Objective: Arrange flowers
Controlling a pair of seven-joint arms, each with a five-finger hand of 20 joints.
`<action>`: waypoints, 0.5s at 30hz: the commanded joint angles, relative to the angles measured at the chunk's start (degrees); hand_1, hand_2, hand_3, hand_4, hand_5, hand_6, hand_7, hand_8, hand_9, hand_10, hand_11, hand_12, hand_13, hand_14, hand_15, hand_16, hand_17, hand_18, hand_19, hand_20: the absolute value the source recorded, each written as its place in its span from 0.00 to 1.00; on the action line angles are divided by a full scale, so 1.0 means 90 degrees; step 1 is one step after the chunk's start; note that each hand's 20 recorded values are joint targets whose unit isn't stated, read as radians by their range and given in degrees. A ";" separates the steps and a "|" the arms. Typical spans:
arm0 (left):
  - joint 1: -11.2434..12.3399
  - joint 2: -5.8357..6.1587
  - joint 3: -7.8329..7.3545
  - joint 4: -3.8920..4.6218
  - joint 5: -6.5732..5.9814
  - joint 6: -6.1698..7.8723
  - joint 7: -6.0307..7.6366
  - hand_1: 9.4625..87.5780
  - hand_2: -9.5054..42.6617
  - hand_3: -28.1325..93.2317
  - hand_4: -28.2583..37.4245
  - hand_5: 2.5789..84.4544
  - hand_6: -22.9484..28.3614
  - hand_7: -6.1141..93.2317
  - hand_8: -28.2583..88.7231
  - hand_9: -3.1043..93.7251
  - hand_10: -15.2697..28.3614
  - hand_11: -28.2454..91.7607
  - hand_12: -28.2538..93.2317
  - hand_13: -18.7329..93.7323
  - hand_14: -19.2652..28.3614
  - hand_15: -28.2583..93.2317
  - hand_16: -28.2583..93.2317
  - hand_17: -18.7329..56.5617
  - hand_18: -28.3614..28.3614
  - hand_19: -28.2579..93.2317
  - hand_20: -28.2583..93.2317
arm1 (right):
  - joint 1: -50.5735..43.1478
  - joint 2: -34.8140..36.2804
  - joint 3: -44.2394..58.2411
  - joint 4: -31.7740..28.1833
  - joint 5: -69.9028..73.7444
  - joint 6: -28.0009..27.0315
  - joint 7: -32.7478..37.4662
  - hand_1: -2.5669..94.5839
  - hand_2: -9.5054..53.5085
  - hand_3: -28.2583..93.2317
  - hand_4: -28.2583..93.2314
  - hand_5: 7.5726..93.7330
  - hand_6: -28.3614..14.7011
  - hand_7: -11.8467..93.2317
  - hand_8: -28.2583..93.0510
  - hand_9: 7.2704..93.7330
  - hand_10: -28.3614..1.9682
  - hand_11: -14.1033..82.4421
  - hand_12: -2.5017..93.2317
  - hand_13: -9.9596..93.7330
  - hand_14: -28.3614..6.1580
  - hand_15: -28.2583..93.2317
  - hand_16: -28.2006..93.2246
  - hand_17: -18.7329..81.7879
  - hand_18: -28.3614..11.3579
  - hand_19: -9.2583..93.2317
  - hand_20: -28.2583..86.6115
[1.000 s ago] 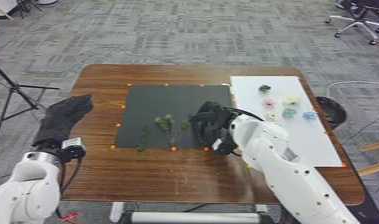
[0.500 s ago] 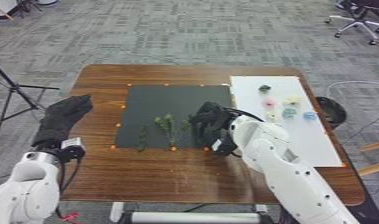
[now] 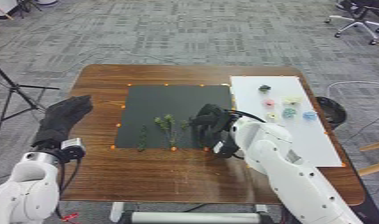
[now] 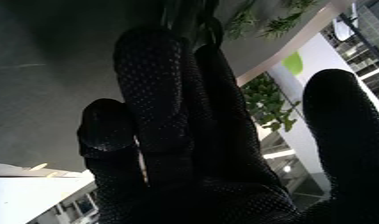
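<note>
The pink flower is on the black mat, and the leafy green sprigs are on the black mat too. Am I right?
Not quite: the head view shows the pink flower on the white sheet. The leafy green sprigs are on the black mat.

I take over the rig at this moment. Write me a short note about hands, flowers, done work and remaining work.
Left hand: open, by table's left edge.
Right hand: fingers curled, over black mat's right part.
Done: green sprigs lie on the black mat.
Left: coloured flower heads wait on the white sheet; probably they join the sprigs.
</note>
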 commanded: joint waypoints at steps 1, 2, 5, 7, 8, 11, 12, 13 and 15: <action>0.0022 0.0016 0.0007 -0.0028 -0.0017 -0.0064 -0.0061 0.24 0.26 0.76 0.13 0.54 0.56 0.24 0.18 0.46 0.67 0.41 0.33 0.46 0.79 0.37 0.27 0.28 0.76 0.34 0.37 | 0.0097 0.0123 -0.0081 0.0010 0.0012 -0.0088 -0.0148 0.21 0.28 0.74 0.20 0.57 0.54 0.26 0.22 0.71 0.43 0.24 0.19 0.85 0.48 0.64 0.51 0.61 0.15 0.92 0.73; 0.0019 0.0016 0.0013 -0.0029 -0.0014 -0.0066 -0.0057 0.24 0.26 0.76 0.13 0.54 0.56 0.24 0.18 0.46 0.68 0.41 0.33 0.46 0.79 0.37 0.27 0.28 0.76 0.34 0.37 | 0.0150 0.0153 -0.0109 0.0001 0.0033 -0.0076 -0.0157 0.21 0.28 0.74 0.20 0.57 0.54 0.26 0.22 0.71 0.43 0.24 0.19 0.85 0.48 0.64 0.52 0.61 0.15 0.92 0.73; 0.0014 0.0020 0.0030 -0.0022 -0.0018 -0.0075 -0.0067 0.24 0.26 0.76 0.13 0.54 0.56 0.24 0.18 0.46 0.68 0.41 0.33 0.46 0.79 0.37 0.27 0.28 0.76 0.34 0.37 | 0.0257 0.0218 -0.0120 -0.0035 0.0027 -0.0089 -0.0238 0.21 0.27 0.74 0.20 0.57 0.54 0.26 0.22 0.71 0.43 0.25 0.19 0.85 0.48 0.64 0.52 0.61 0.15 0.92 0.73; 0.0033 0.0016 0.0016 -0.0037 -0.0014 -0.0073 -0.0058 0.24 0.26 0.76 0.13 0.54 0.56 0.24 0.18 0.46 0.68 0.41 0.33 0.46 0.79 0.37 0.27 0.28 0.76 0.34 0.37 | 0.0333 0.0277 -0.0133 -0.0082 0.0052 -0.0078 -0.0287 0.21 0.27 0.74 0.20 0.57 0.55 0.26 0.22 0.71 0.43 0.25 0.19 0.85 0.47 0.64 0.52 0.61 0.15 0.92 0.73; 0.0041 0.0015 0.0014 -0.0038 -0.0016 -0.0061 -0.0044 0.24 0.26 0.76 0.13 0.54 0.56 0.24 0.18 0.46 0.68 0.41 0.33 0.46 0.78 0.37 0.27 0.28 0.76 0.34 0.37 | 0.0374 0.0295 -0.0128 -0.0101 0.0069 -0.0088 -0.0300 0.21 0.27 0.74 0.20 0.57 0.55 0.26 0.22 0.71 0.43 0.25 0.19 0.85 0.47 0.64 0.52 0.61 0.15 0.92 0.73; 0.0038 0.0021 0.0006 -0.0039 -0.0021 -0.0034 -0.0022 0.24 0.26 0.76 0.13 0.54 0.56 0.24 0.18 0.46 0.68 0.41 0.33 0.46 0.78 0.37 0.27 0.28 0.76 0.34 0.37 | 0.0510 0.0361 -0.0159 -0.0145 0.0113 -0.0037 -0.0379 0.21 0.27 0.74 0.20 0.58 0.55 0.26 0.22 0.71 0.43 0.25 0.19 0.85 0.47 0.64 0.52 0.61 0.14 0.92 0.73; 0.0045 0.0014 0.0002 -0.0041 -0.0019 -0.0039 -0.0015 0.24 0.26 0.76 0.13 0.54 0.56 0.24 0.18 0.46 0.68 0.41 0.33 0.46 0.78 0.37 0.27 0.28 0.76 0.34 0.37 | 0.0541 0.0380 -0.0158 -0.0168 0.0118 -0.0044 -0.0403 0.21 0.27 0.74 0.20 0.58 0.55 0.26 0.22 0.72 0.43 0.25 0.19 0.85 0.47 0.64 0.52 0.61 0.14 0.92 0.73; 0.0025 0.0010 0.0007 -0.0030 -0.0019 -0.0051 -0.0009 0.24 0.26 0.76 0.13 0.54 0.56 0.24 0.18 0.46 0.68 0.41 0.33 0.46 0.78 0.37 0.27 0.28 0.76 0.34 0.37 | 0.0574 0.0403 -0.0168 -0.0190 0.0127 -0.0028 -0.0414 0.21 0.27 0.74 0.20 0.58 0.55 0.26 0.22 0.72 0.42 0.25 0.19 0.85 0.48 0.64 0.52 0.61 0.14 0.92 0.73; 0.0004 0.0008 0.0025 -0.0023 -0.0021 -0.0050 -0.0019 0.24 0.26 0.76 0.13 0.54 0.56 0.24 0.18 0.46 0.68 0.41 0.33 0.46 0.78 0.37 0.27 0.28 0.76 0.34 0.37 | 0.0618 0.0430 -0.0173 -0.0223 0.0124 -0.0025 -0.0461 0.21 0.27 0.74 0.20 0.58 0.55 0.26 0.22 0.72 0.42 0.25 0.20 0.85 0.48 0.64 0.52 0.61 0.14 0.92 0.73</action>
